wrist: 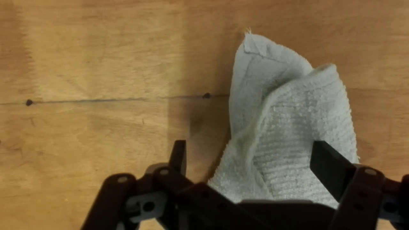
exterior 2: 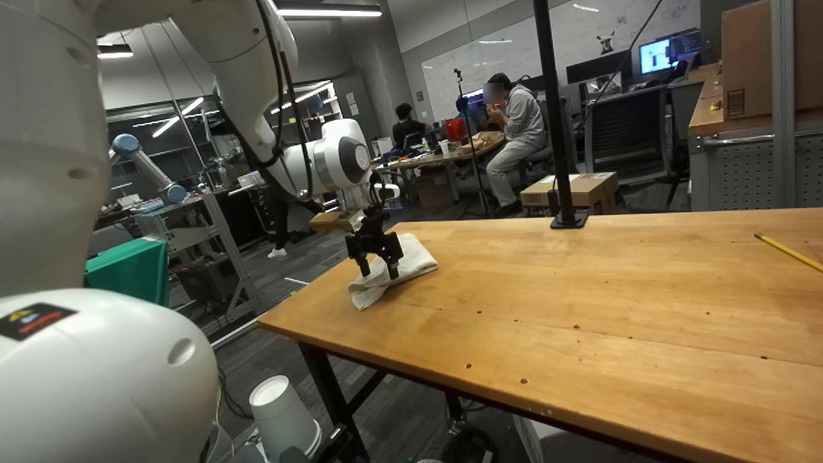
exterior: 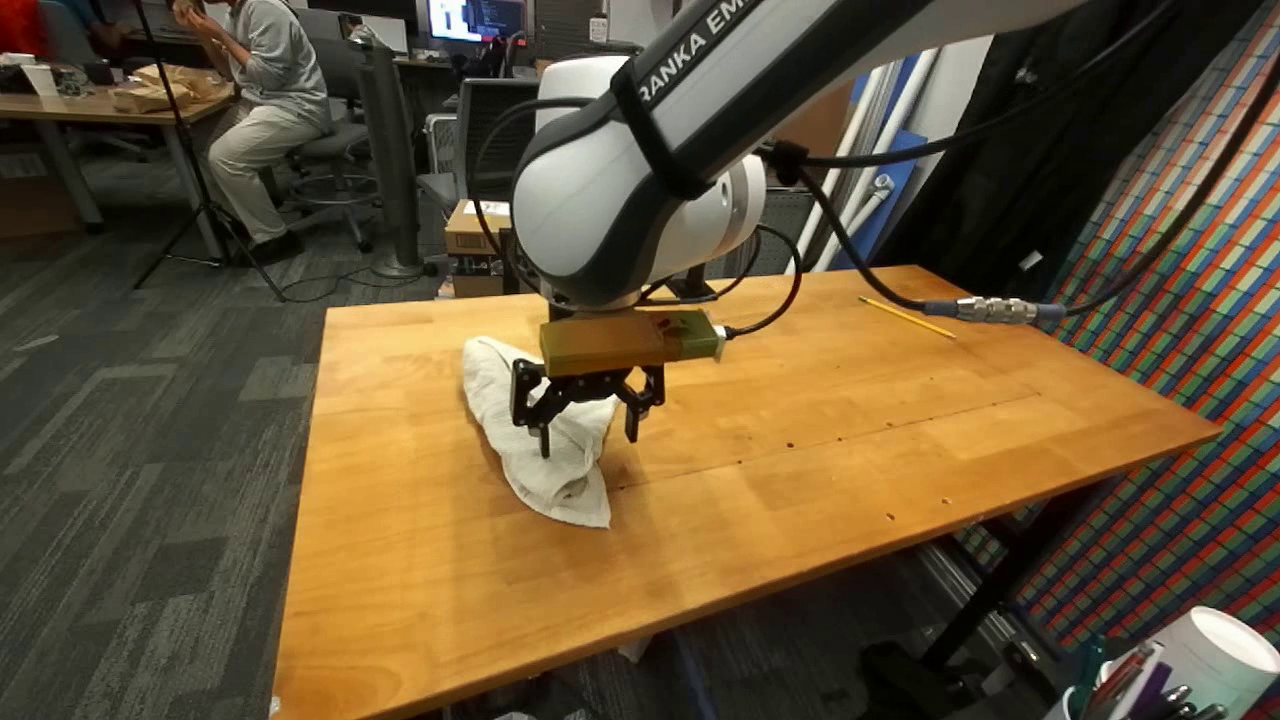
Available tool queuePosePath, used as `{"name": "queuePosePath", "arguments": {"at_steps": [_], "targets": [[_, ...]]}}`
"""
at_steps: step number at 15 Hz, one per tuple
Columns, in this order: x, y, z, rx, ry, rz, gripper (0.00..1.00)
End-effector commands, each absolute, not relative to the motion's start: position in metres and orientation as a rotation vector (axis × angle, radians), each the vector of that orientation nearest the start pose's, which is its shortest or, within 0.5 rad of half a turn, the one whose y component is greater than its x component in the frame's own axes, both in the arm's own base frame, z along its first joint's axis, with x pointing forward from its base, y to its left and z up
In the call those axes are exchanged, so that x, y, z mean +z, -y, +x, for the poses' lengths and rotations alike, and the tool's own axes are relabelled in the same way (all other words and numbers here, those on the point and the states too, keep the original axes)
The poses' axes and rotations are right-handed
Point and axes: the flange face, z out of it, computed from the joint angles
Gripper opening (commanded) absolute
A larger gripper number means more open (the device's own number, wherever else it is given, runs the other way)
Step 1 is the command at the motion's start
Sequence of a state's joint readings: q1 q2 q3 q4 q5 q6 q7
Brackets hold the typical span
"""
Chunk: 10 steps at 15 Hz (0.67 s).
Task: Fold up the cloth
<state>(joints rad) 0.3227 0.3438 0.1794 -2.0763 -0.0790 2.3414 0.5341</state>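
in an ext. view, oblique down on table, mid-dist., in an ext. view, flatter angle, arm v. close at frame L, wrist cam close, facing down on cloth, pincer at btm., table + seated person in both ext. views

Cloth: woven textile, matt, rough; ribbed texture on the upper layer, loose threads at one corner. Table: wood, smooth, soft sheen, grain visible, small pits. Gripper: matt; metal or plastic, cannot tell. Arm shell: smooth, low gloss. Cable connector: bare metal, shiny. Carton: cardboard, matt.
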Motion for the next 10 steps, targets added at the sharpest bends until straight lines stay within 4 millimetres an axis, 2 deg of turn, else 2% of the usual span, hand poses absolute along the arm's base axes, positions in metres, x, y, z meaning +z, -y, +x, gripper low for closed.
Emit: {"name": "queuePosePath", "arguments": {"at_steps": [1, 5, 10], "targets": [[0.258, -0.277, 0.485, 0.150, -0.012, -3.166, 1.00], [0.247, -0.277, 0.470, 0.198, -0.003, -3.164, 1.00], [0.245, -0.272, 0.463, 0.225, -0.011, -3.156, 1.00]]}}
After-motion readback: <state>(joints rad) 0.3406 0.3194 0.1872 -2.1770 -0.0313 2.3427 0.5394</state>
